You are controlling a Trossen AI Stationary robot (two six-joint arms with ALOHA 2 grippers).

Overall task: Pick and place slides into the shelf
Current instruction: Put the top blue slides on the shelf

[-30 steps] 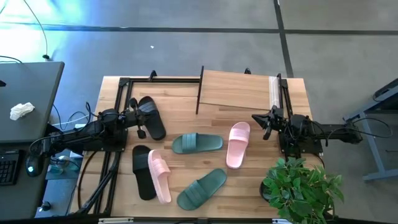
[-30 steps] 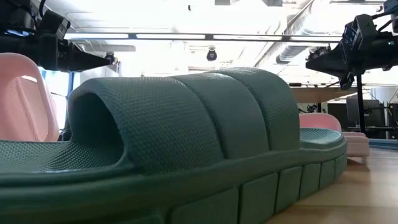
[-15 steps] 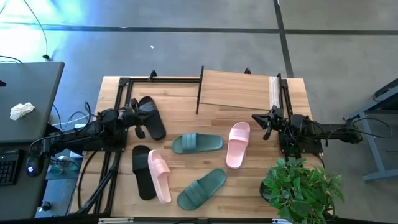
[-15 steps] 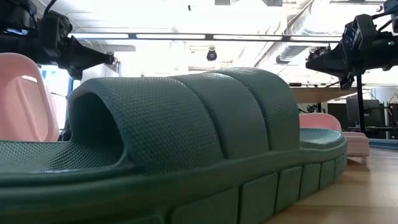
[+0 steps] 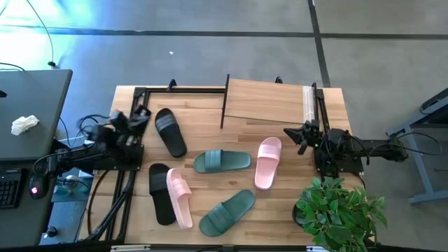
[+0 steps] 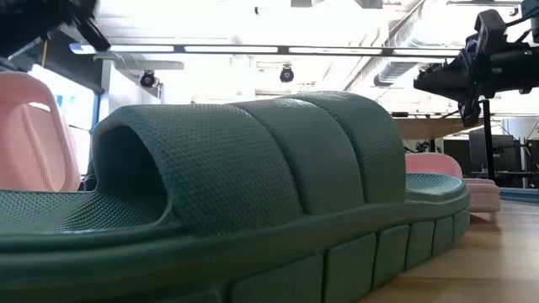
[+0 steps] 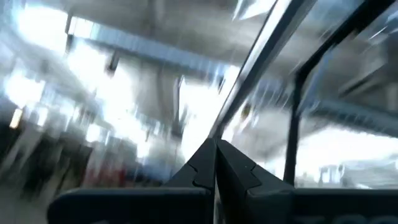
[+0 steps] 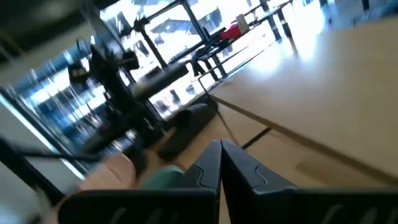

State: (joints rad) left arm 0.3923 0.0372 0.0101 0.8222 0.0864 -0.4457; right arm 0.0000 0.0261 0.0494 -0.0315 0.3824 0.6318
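Six slides lie soles-down on the wooden table: a black one [image 5: 170, 131] near my left gripper, another black one [image 5: 159, 192] beside a pink one [image 5: 179, 197], two green ones [image 5: 222, 160] [image 5: 227, 212] in the middle, and a pink one [image 5: 268, 162] toward the right. The near green slide [image 6: 253, 194] fills the low view. The shelf [image 5: 269, 101] stands at the table's far edge, its wooden top board bare. My left gripper [image 5: 142, 116] is shut [image 7: 216, 147] and tipped upward at the left edge. My right gripper [image 5: 290, 133] is shut [image 8: 221, 147], held level right of the pink slide.
A potted plant [image 5: 339, 210] stands at the table's near right corner. A dark desk [image 5: 31, 119] with a crumpled white thing sits left of the table. A black frame [image 5: 140, 94] and cables run along the left edge.
My left gripper has lifted off from beside the far black slide, tipped its fingers upward, rolled, and drawn back toward the table's left edge, staying shut. The slides have kept their places.
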